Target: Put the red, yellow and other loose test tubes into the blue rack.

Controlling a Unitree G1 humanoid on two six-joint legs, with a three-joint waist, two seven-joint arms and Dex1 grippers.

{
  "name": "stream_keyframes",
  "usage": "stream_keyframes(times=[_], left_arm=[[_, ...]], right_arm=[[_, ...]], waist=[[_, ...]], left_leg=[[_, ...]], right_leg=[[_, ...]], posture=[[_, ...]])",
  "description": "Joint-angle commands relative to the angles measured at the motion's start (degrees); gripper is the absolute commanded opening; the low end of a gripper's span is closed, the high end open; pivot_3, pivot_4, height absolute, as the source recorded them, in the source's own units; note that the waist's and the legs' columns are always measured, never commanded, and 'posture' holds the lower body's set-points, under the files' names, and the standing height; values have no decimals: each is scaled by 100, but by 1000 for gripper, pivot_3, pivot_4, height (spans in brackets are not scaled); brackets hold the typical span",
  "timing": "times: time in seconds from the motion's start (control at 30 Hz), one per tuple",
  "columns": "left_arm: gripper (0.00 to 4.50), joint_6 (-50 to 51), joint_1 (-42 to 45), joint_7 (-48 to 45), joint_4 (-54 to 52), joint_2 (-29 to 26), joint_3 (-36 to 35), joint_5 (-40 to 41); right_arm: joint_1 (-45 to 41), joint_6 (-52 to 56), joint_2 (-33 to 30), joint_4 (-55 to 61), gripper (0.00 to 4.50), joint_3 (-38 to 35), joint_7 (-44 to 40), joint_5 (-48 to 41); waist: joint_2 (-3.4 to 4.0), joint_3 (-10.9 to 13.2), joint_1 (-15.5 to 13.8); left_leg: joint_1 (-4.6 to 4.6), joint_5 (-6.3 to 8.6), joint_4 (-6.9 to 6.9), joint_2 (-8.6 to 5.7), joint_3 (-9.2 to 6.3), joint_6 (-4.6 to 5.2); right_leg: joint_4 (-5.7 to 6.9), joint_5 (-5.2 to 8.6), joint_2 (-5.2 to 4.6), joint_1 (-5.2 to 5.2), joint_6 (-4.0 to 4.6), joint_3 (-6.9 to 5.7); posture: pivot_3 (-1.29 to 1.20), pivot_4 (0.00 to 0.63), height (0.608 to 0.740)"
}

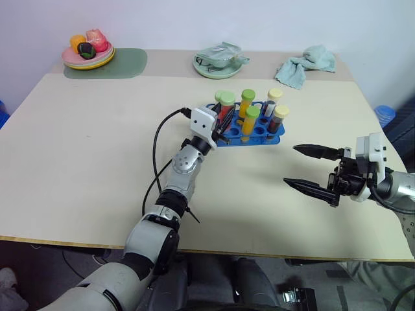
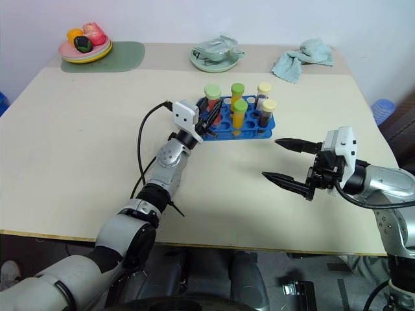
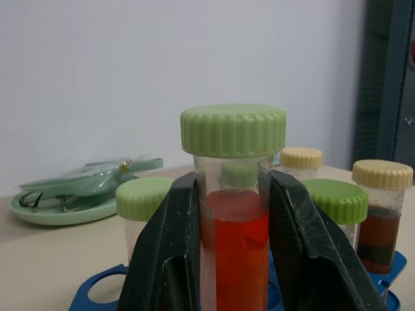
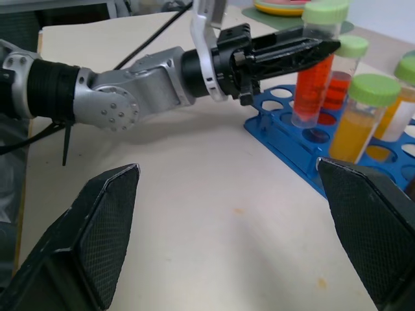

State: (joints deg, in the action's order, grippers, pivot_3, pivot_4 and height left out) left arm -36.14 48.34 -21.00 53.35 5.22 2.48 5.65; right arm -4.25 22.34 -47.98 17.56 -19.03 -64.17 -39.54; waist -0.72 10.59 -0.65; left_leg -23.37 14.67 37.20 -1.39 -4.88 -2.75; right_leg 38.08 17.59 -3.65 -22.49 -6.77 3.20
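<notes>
The left gripper (image 4: 305,48) is reaching toward the centre of the head views, and its jaws are clamping a red test tube (image 4: 312,68) with a pale green screw cap. In the left wrist view the two black fingers (image 3: 165,253) are pressing the clear tube wall from both sides just below the cap, the red liquid showing between them. In the right wrist view, the tube is standing nearly upright at the near left corner of the blue rack (image 1: 272,137), its lower end reaching down to one of the corner holes; whether it is fully seated I cannot tell.

The rack is sitting just above the middle of the frame on the cream desk (image 1: 84,162). Several capped tubes are already standing in it: a yellow tube with a green cap (image 1: 250,123), another green-capped yellow one (image 1: 247,102) behind it, and two cream-capped tubes (image 1: 279,118) toward the right end, the nearer one holding dark brown liquid.

The right gripper (image 1: 301,165) is hovering over the desk at the lower right of the frame, well apart from the rack, its jaws standing wide open and holding nothing.

Along the far edge of the desk, a plate of toy fruit (image 1: 89,55) is resting at the upper left on a green mat (image 1: 126,65), a pale green dish (image 1: 220,61) is lying at the top centre, and a crumpled teal cloth (image 1: 305,65) is lying at the upper right.
</notes>
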Motion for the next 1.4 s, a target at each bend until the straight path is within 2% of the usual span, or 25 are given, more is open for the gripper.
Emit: stream_keyframes(times=[0.03, 0.47, 0.83, 1.4], left_arm=[[844, 34, 75, -49, 87, 30, -2, -85], [844, 137, -203, -152, -45, -58, 32, -165], [844, 186, -227, 219, 30, -199, 15, -413], [844, 241, -453, 41, -132, -73, 123, -428]], right_arm=[[-11, 3, -79, 189, 4500, -225, 52, -99], [-62, -8, -39, 172, 4500, -178, 121, -94], [-101, -34, 0, 162, 4500, -137, 129, -82], [-138, -88, 4, 98, 4500, -121, 103, -50]], waist=[[0, 0, -3], [1, -3, 0], [1, -6, 8], [6, -19, -1]], left_leg=[[0, 0, 0, 0, 0, 0], [3, 0, 1, 0, -1, 1], [7, 1, 1, 0, 0, 1], [12, 2, 2, 0, 0, 3]], right_leg=[[0, 0, 0, 0, 0, 0], [0, 0, 0, 4, 0, 0], [1, 0, 1, 6, 0, 0], [0, 0, 0, 16, 0, 0]], posture=[[0, 150, 740], [0, 150, 740], [0, 150, 740], [0, 150, 740]])
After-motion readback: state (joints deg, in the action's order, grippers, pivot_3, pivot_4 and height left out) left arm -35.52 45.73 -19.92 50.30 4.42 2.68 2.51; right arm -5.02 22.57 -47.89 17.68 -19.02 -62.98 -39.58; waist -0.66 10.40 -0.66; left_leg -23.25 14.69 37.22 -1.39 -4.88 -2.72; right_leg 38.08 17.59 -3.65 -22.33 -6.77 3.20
